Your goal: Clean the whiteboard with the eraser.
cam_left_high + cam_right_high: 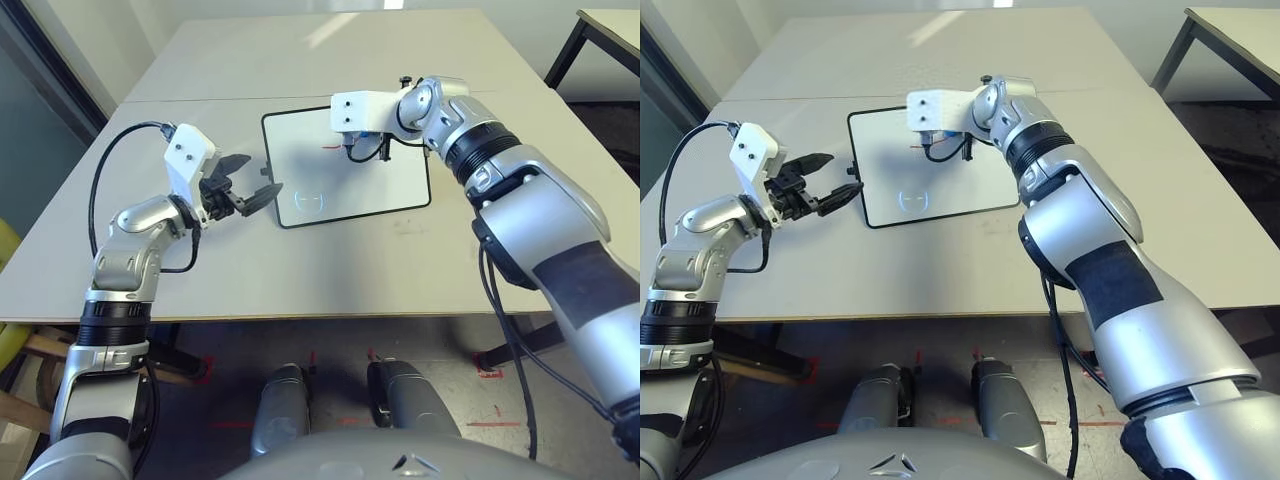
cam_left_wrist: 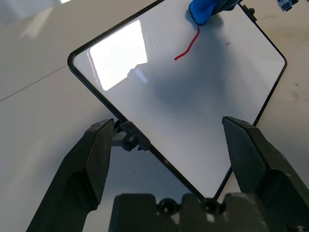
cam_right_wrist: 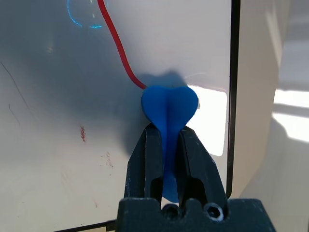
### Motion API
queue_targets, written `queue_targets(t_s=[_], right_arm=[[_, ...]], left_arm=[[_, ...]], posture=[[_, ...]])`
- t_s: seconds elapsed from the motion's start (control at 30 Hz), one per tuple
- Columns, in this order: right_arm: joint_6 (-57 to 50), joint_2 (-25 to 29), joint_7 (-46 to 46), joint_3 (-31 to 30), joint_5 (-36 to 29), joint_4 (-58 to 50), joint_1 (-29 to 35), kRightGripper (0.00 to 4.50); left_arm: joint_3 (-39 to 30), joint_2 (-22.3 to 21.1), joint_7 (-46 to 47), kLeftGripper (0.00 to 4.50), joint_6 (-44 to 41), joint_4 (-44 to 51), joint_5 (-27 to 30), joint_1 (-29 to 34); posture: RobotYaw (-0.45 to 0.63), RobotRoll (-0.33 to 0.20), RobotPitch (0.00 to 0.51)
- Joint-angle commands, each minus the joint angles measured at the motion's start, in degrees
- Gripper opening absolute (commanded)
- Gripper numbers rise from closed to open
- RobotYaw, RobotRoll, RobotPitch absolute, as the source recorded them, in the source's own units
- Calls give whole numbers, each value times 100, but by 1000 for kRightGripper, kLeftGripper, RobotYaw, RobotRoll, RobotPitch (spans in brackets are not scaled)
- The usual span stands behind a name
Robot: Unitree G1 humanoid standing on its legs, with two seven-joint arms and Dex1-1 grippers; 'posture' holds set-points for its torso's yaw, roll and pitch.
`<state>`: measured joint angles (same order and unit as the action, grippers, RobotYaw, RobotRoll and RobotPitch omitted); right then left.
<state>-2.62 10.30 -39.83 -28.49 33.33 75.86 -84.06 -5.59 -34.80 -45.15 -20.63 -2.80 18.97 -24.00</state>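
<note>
Eraser (image 3: 169,108) sits clamped between the right pincer (image 3: 167,140) fingers, its rounded blue end pressed to the whiteboard (image 1: 395,180), which lies flat on the counter (image 1: 330,270). The red line (image 3: 118,50) starts right at the eraser's tip and runs straight ahead of the pincer, away from it, so the next wipe looks like a push forward along that stroke. The left pincer (image 2: 176,154) hangs open and empty just off the board's near-left edge, straddling a side knob (image 2: 129,140), poised to steady the frame.
</note>
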Motion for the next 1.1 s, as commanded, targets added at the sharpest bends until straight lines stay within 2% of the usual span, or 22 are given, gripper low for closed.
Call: queue_targets(t_s=[0.03, 1.1], right_arm=[[-37, -2, 69, -25, 54, 92, 127, 159], [6, -825, 150, -29, 90, 132, 91, 158]], left_arm=[[-31, -46, 16, 4500, -47, 121, -4, 102], [-146, -6, 227, 4500, -110, 390, 39, 383]], posture=[[-8, 0, 65], [44, 0, 69]])
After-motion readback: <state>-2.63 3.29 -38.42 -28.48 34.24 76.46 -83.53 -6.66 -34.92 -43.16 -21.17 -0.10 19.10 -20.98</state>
